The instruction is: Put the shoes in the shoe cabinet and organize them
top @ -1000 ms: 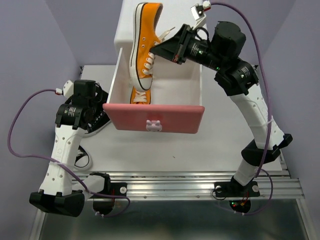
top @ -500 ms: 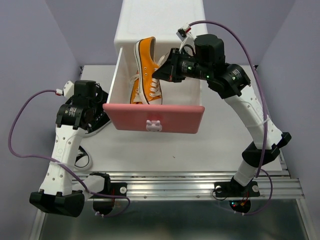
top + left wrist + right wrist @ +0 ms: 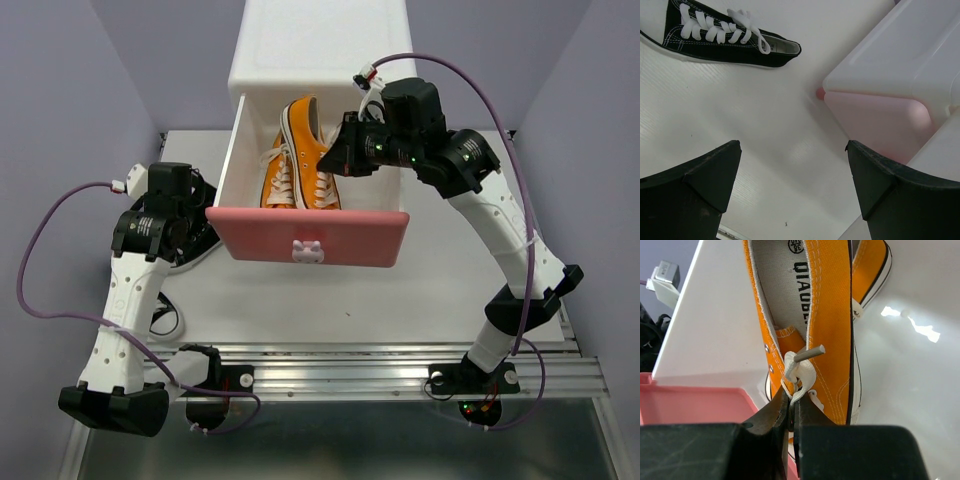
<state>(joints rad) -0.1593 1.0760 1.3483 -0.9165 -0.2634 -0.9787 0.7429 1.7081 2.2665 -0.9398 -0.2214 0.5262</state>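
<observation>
The right gripper (image 3: 791, 402) is clamped narrowly on the laced edge of an orange canvas sneaker (image 3: 830, 315). The shoe is held inside the open darker-pink-fronted upper drawer (image 3: 308, 238) of the white plastic shoe cabinet (image 3: 320, 50), just beside a second orange sneaker (image 3: 276, 180). Whether its sole rests on the drawer floor cannot be told. The left gripper (image 3: 792, 145) is spread wide over the white table (image 3: 740, 125), near a black canvas sneaker (image 3: 720, 37).

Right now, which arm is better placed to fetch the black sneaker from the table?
Left. The left hand is open above the table with the black sneaker close by; the right hand is shut on an orange sneaker inside the open drawer.
</observation>
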